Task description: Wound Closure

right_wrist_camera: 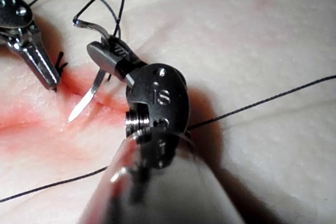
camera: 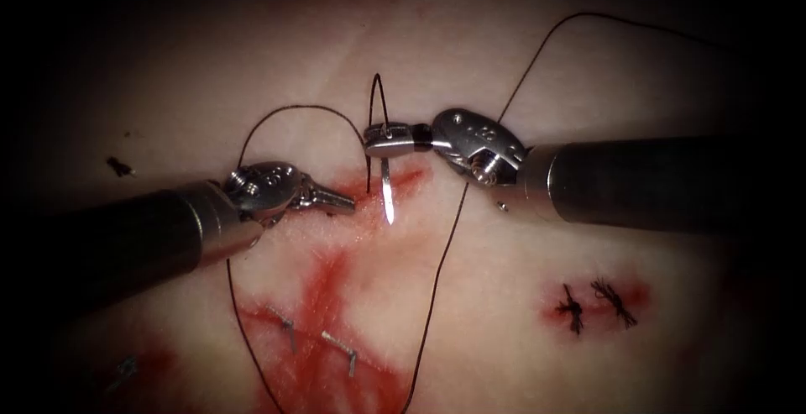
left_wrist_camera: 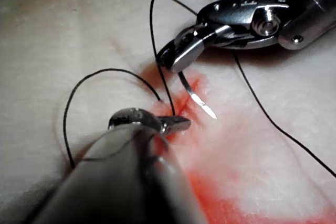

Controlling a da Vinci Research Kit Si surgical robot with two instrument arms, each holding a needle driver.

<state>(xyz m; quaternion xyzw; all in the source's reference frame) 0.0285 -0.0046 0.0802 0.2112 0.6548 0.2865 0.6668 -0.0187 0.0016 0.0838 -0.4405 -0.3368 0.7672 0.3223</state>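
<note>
Right tool (camera: pixel 391 140) clamps the needle (camera: pixel 387 196) mid-curve, tip clear above the tissue (camera: pixel 588 86); left tool (camera: pixel 336 201) closed, empty (stitches remain).

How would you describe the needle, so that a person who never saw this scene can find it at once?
Start at the right arm's tool, whose shaft enters from the endoscope view's right. Its pincer is shut on the needle near its thread end, and the free point hangs just above the red fluid at the cut, not in the tissue. Unlike the thin dark thread nearby, it is a bright, curved sliver of steel.
</note>
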